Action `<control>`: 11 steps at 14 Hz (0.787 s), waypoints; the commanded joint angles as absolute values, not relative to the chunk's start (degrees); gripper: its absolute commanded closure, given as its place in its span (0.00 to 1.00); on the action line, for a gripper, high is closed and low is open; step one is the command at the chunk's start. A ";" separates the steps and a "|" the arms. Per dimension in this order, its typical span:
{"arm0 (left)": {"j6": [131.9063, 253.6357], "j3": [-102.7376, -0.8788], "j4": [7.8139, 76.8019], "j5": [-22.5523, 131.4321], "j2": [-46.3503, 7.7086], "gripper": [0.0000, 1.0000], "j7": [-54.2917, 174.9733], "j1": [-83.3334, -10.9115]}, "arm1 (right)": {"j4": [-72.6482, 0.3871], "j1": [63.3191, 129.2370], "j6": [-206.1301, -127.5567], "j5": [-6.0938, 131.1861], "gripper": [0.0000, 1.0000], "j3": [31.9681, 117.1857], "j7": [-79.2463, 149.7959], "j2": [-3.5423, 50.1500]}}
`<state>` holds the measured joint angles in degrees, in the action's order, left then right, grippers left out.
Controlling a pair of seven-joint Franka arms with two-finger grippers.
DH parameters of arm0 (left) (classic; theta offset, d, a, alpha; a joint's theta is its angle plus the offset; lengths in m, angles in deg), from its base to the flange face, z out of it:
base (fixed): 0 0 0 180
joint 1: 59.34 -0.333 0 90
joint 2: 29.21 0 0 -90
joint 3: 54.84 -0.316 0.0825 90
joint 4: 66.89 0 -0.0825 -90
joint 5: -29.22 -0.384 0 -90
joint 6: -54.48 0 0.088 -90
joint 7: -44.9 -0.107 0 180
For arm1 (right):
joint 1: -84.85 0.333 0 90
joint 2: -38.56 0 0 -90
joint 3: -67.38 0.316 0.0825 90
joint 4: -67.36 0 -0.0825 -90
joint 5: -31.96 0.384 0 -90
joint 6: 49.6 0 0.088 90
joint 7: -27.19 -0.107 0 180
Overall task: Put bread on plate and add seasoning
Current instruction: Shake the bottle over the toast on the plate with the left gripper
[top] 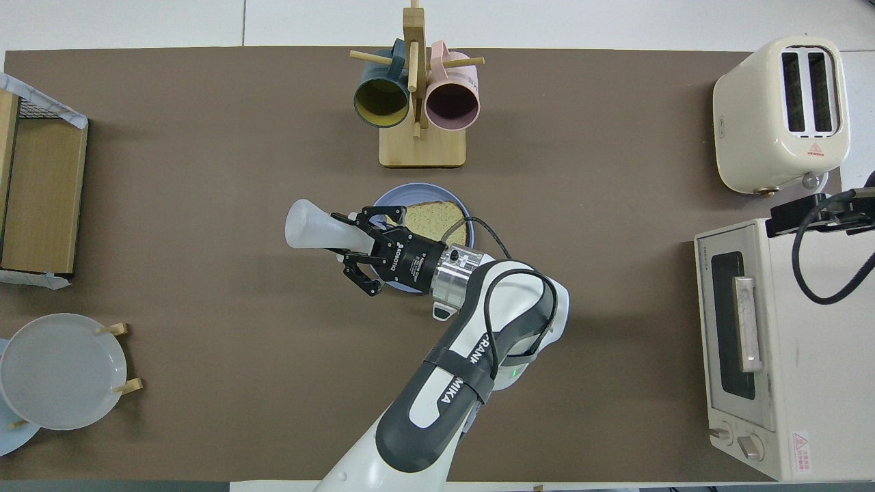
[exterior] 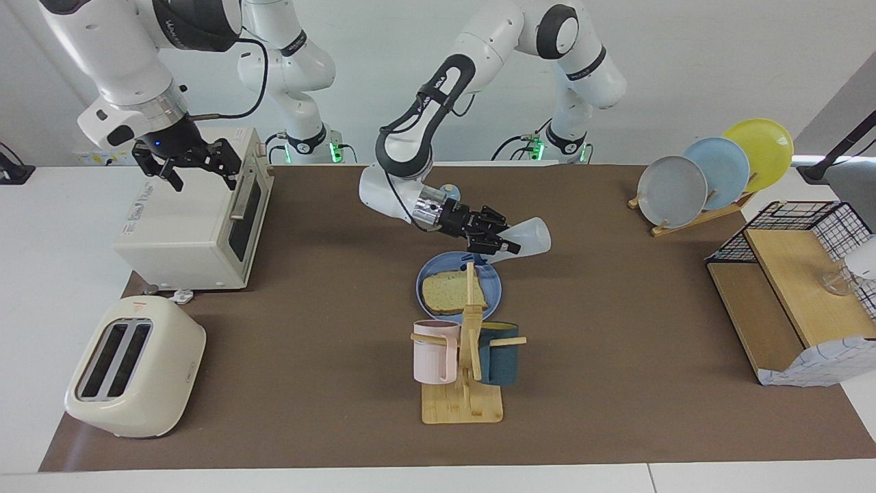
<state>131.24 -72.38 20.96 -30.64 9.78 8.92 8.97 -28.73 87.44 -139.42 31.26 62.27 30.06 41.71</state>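
The bread (exterior: pixel 448 293) (top: pixel 437 220) lies flat on the blue plate (exterior: pixel 428 272) (top: pixel 410 191) in the middle of the mat. My left gripper (exterior: pixel 503 241) (top: pixel 350 238) hangs over the plate's edge toward the left arm's end, shut on the narrow end of the seasoning (exterior: pixel 532 236) (top: pixel 311 229). The translucent bottle lies almost level, its wide base pointing toward the left arm's end. A bit of its dark blue cap shows under the fingers. My right gripper (exterior: pixel 185 163) waits open above the toaster oven (exterior: pixel 191 219).
A wooden mug rack (exterior: pixel 464 383) with a pink and a teal mug stands just farther from the robots than the plate. A cream toaster (exterior: pixel 133 366) sits beside the oven. A plate rack (exterior: pixel 712 174), a wire-and-wood shelf (exterior: pixel 787 294) and a small blue bell (exterior: pixel 448 190) are also here.
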 commanded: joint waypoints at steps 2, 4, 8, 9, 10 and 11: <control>135.32 -73.56 19.59 -36.60 12.45 1.00 8.95 5.71 | -28.79 86.61 -139.51 31.25 0.00 62.63 31.94 41.99; 136.56 -73.56 19.68 -38.37 12.72 1.00 8.95 4.83 | -28.79 86.70 -139.60 31.25 0.00 62.63 31.93 41.99; 136.65 -73.38 19.33 -36.71 12.81 1.00 8.95 5.69 | -28.88 86.61 -139.42 31.25 0.00 62.63 32.02 41.99; 136.74 -73.03 18.98 -35.92 12.81 1.00 8.95 5.87 | -28.88 86.61 -139.51 31.25 0.00 62.54 32.02 41.99; 136.92 -72.42 18.54 -35.65 12.81 1.00 8.95 6.66 | -28.88 86.61 -139.51 31.25 0.00 62.54 32.02 41.99; 136.83 -72.24 18.19 -34.86 12.81 1.00 8.95 7.36 | -28.97 86.52 -139.42 31.25 0.00 62.63 32.02 42.07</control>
<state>136.86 -72.11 20.35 -36.61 11.87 8.92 5.67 -28.73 87.42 -139.42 31.26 62.26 30.06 41.71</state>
